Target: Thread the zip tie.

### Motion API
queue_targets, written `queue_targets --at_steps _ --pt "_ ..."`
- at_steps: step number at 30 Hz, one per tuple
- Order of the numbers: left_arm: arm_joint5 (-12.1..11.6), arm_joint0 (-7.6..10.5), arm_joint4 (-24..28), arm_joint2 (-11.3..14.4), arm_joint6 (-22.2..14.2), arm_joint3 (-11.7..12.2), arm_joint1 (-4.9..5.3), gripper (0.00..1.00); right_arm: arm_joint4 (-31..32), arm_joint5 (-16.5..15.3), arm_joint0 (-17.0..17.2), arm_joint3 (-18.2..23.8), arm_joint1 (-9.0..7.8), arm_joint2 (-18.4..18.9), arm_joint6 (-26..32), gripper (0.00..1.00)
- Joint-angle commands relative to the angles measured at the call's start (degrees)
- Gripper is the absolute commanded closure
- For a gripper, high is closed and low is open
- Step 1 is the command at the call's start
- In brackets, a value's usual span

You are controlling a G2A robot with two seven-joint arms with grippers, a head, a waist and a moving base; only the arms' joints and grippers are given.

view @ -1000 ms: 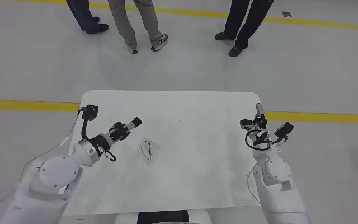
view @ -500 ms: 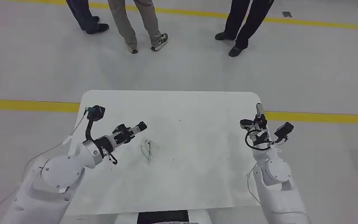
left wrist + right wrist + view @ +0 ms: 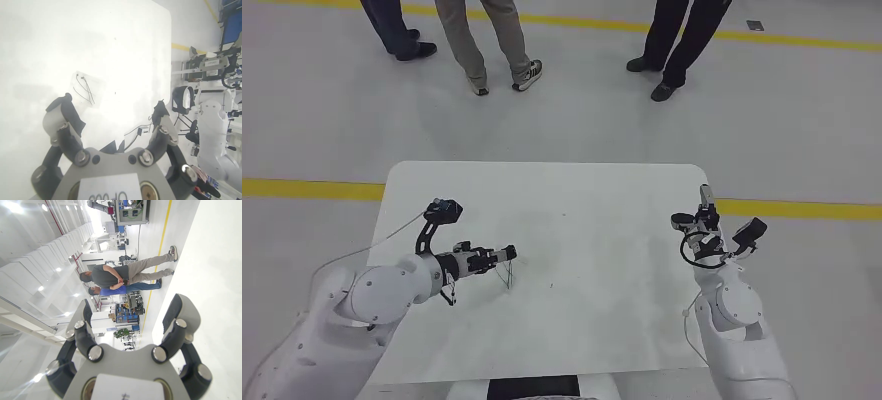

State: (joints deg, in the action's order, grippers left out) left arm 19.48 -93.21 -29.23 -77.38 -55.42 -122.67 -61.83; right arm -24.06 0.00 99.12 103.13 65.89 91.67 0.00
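Note:
Thin black zip ties point(image 3: 506, 270) lie crossed inside a small clear bag point(image 3: 94, 83) on the white table point(image 3: 622, 300), left of its middle. In the left wrist view the zip ties point(image 3: 84, 89) sit just beyond one finger point(image 3: 62, 106). My left gripper point(image 3: 509, 253) hangs well above the bag's far edge, open, nothing between its fingers; the left wrist view shows this gripper point(image 3: 113, 100) with its jaws wide apart. My right gripper point(image 3: 694, 206) stands at the table's right edge, far from the bag, open and holding nothing. The right gripper point(image 3: 130, 300) points out into the room.
The table's rounded right corner point(image 3: 166, 17) and edge lie ahead of the left gripper. The other arm point(image 3: 211, 117) stands beyond that edge. A thin cable point(image 3: 372, 245) trails off the left arm. Yellow floor lines point(image 3: 302, 188) run past the table.
My left arm has swung right and lowered, bringing its open gripper from left of the bag to the bag's edge. The right arm has not moved.

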Motion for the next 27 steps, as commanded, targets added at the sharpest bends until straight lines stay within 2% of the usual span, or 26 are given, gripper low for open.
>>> queue_targets --at_steps 1,3,4,8,9,12,15,19,27 --pt "0.0 0.0 -0.04 0.0 -0.01 0.0 0.0 0.0 0.0 0.0 0.0 0.0 0.0 0.0 0.0 0.0" --pt "0.0 0.04 -0.92 0.52 -0.51 0.27 0.04 0.0 0.0 0.0 0.0 0.0 0.0 0.0 0.0 0.0" --pt "0.0 1.01 -5.3 2.28 -1.52 1.15 0.08 0.0 0.0 0.0 0.0 0.0 0.0 0.0 0.0 0.0" --pt "0.0 4.14 -9.53 4.56 -7.16 4.52 -1.04 0.0 0.0 0.0 0.0 0.0 0.0 0.0 0.0 0.0" --pt "0.0 5.13 -11.36 5.23 -8.7 4.45 -1.4 0.0 0.0 0.0 0.0 0.0 0.0 0.0 0.0 0.0" --pt "0.0 7.37 -16.59 7.27 -13.59 5.31 -3.09 0.0 0.0 0.0 0.0 0.0 0.0 0.0 0.0 0.0" --pt "0.0 9.1 -20.31 8.68 -16.91 6.3 -5.26 0.0 0.0 0.0 0.0 0.0 0.0 0.0 0.0 0.0" --pt "0.0 9.11 -23.64 8.62 -19.71 6.9 -8.51 0.0 0.0 0.0 0.0 0.0 0.0 0.0 0.0 0.0" --pt "0.0 9.11 -23.64 8.62 -19.71 6.9 -8.51 0.0 0.0 0.0 0.0 0.0 0.0 0.0 0.0 0.0"
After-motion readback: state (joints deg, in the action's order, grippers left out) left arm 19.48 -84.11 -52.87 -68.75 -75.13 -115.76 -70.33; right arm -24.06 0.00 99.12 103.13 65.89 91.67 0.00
